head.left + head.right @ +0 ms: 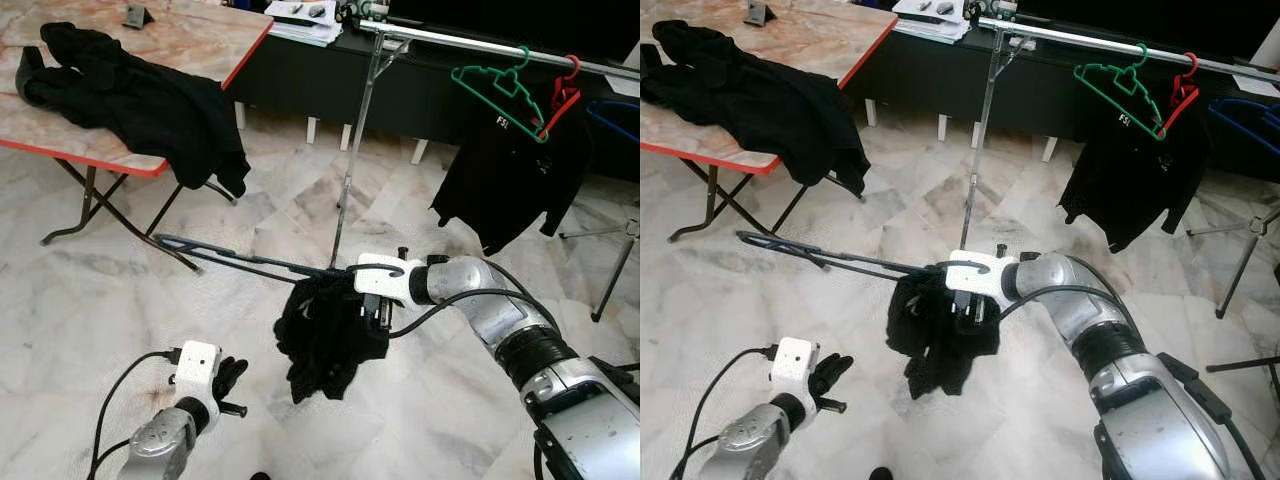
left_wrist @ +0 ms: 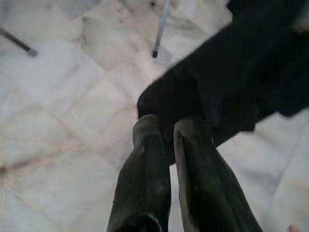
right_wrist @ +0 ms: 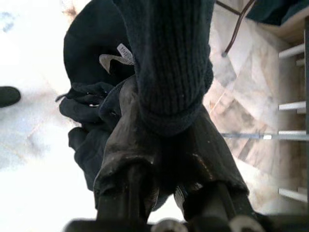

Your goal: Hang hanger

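My right gripper (image 1: 376, 310) is shut on a bunched black garment (image 1: 325, 342) that hangs from it above the marble floor. In the right wrist view its fingers (image 3: 125, 140) pinch a knitted black cuff (image 3: 166, 63), and a white label (image 3: 113, 59) shows in the folds. The gripper also holds a dark hanger. Behind and to the right, a metal rail (image 1: 480, 44) carries a bare green hanger (image 1: 500, 86) and a red hanger (image 1: 562, 96) with a black T-shirt (image 1: 510, 180). My left gripper (image 1: 232, 372) hangs low, shut and holding nothing.
A folding table (image 1: 200, 45) with a red edge stands at the back left, with black clothes (image 1: 140, 100) piled on it. The rack's upright pole (image 1: 355, 150) stands just beyond my right gripper, which holds a dark hanger. Another stand leg (image 1: 612, 272) is at the far right.
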`<state>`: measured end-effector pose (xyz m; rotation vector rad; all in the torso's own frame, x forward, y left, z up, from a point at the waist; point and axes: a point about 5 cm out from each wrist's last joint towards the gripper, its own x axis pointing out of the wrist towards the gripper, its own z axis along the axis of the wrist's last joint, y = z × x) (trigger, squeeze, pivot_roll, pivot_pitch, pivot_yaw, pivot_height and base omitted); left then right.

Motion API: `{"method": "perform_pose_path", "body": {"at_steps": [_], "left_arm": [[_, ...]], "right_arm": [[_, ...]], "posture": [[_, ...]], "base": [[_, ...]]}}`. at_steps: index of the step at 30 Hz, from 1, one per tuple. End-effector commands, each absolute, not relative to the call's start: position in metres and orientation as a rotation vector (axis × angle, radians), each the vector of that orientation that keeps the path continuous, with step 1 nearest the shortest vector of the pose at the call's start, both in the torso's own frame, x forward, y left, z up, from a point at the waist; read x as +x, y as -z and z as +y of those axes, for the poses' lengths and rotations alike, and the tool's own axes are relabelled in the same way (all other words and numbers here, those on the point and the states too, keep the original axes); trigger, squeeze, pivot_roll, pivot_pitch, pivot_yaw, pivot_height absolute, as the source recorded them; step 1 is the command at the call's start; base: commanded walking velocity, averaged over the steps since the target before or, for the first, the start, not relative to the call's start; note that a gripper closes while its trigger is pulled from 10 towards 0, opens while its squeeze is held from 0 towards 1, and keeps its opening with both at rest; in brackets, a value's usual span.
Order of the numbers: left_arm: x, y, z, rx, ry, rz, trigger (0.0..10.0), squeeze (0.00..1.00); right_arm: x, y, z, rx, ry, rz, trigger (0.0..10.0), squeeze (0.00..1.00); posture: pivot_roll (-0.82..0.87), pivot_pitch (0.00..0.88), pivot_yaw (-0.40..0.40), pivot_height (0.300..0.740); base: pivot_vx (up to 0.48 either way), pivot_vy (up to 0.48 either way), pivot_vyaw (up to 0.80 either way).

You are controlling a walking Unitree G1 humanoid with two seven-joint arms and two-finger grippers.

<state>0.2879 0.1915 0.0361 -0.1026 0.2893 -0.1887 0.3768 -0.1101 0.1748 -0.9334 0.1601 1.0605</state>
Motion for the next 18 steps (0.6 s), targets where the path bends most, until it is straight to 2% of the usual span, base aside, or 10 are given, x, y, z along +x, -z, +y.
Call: {"method": "perform_pose_path", "body": {"at_steps": [1,13,16,18], "left_arm": [[0.285,-0.029,0.191,-0.152,0.169,0.306,10.0,0.00],[0.290,-0.019,0.178,-0.283,0.154,0.301,10.0,0.00],[0.291,-0.019,0.178,-0.419,0.131,0.273,10.0,0.00],[0.291,-0.019,0.179,-0.435,0.130,0.271,10.0,0.00]], "right_arm": [[0.376,-0.178,-0.111,-0.910,-1.057,0.140,10.0,0.00],[0.373,-0.194,-0.077,-0.711,-0.974,0.033,10.0,0.00],[0.370,-0.195,-0.060,-0.597,-0.927,0.029,10.0,0.00],[0.370,-0.194,-0.058,-0.583,-0.919,0.037,10.0,0.00]], "posture": [[0.07,0.185,-0.117,0.740],[0.06,0.189,-0.118,0.740],[0.06,0.193,-0.120,0.740],[0.06,0.193,-0.120,0.740]], "base": [[0.000,0.000,0.00],[0.000,0.000,0.00],[0.000,0.000,0.00],[0.000,0.000,0.00]]}}
